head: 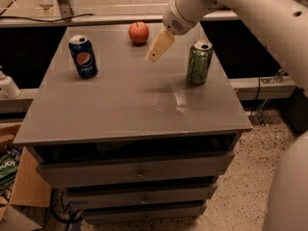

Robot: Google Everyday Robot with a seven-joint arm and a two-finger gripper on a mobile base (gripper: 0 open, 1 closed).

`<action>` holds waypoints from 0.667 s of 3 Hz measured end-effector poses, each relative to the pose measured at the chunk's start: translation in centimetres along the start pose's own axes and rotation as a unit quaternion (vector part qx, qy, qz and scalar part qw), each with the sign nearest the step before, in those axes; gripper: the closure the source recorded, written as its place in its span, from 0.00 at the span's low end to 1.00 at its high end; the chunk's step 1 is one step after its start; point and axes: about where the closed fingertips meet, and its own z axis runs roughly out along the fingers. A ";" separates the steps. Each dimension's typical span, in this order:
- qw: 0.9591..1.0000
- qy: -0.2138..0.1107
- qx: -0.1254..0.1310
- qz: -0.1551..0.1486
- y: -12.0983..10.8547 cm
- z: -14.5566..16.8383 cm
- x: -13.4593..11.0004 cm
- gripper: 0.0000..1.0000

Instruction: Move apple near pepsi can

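The red-orange apple [138, 32] sits near the far edge of the grey cabinet top [130, 105]. The dark blue pepsi can [83, 56] stands upright at the left, well apart from the apple. My gripper [155, 54] hangs from the white arm above the table, just right of and in front of the apple, not touching it. Only one pale finger [160, 45] shows plainly.
A green can [199, 62] stands upright at the right side of the top, right of the gripper. The cabinet has drawers [139, 170] below. A white bottle [8, 85] and cardboard boxes [14, 186] sit at the left, off the table.
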 end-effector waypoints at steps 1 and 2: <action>1.000 -0.018 0.012 0.018 -2.9 2.5 -1.5 0.00; 0.999 -0.029 0.009 0.032 -4.1 5.4 -3.5 0.00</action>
